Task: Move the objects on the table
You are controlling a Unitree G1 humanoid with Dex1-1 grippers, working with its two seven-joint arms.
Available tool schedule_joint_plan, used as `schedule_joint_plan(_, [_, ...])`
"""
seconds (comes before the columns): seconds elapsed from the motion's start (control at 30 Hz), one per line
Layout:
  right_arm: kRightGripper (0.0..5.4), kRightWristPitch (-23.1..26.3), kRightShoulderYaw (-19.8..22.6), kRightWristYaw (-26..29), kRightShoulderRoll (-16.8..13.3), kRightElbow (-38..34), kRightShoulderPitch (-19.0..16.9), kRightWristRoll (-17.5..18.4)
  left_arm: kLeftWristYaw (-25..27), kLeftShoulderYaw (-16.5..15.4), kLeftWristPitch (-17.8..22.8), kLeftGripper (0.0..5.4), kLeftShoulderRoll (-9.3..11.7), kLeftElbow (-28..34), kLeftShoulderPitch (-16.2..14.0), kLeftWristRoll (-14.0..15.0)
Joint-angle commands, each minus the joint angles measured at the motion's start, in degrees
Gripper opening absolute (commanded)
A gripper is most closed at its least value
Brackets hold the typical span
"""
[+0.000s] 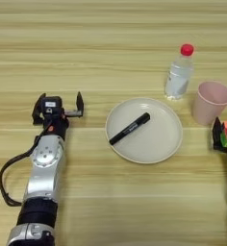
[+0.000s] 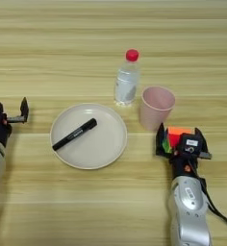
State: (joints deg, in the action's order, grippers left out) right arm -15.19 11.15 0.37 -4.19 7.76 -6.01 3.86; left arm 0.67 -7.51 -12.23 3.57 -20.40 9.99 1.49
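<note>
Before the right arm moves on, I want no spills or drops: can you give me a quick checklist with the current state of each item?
1. Puzzle cube between the open right pincer fingers: ok.
2. Pink cup upright, apart from the cube: ok.
3. Water bottle upright, red cap on: ok.
4. Black marker pen lying inside the plate: ok.
5. Left pincer open, empty, left of the plate: ok.
6. Firmness of any grip on the cube: cannot tell.
</note>
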Motion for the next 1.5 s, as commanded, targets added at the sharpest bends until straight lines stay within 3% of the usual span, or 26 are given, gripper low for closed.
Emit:
schedule_joint_plan(0.03, [5.38, 0.9, 0.4, -0.4, -0.2, -0.6, -0.6, 0.2, 0.0, 0.2, -0.3, 5.4, 0.4, -0.1, 0.8, 0.0])
schedule_joint_plan(0.8, [5.38, 5.0, -3.6, 2.0, -0.1, -13.7, -5.1, 0.1, -0.1, 0.3, -0.6, 5.4, 0.2, -0.6, 1.0, 0.0])
schedule_joint_plan(1.17, [5.38, 5.1, -4.4, 2.5, -0.2, -14.5, -4.9, -0.3, -0.3, 0.2, -0.9, 5.4, 0.2, -0.9, 1.1, 0.1])
schedule_joint_plan(1.5, [5.38, 4.9, -3.9, 2.3, 0.0, -12.7, -2.4, 0.3, -0.2, 0.3, -1.0, 5.4, 0.1, -0.9, 1.0, 0.0])
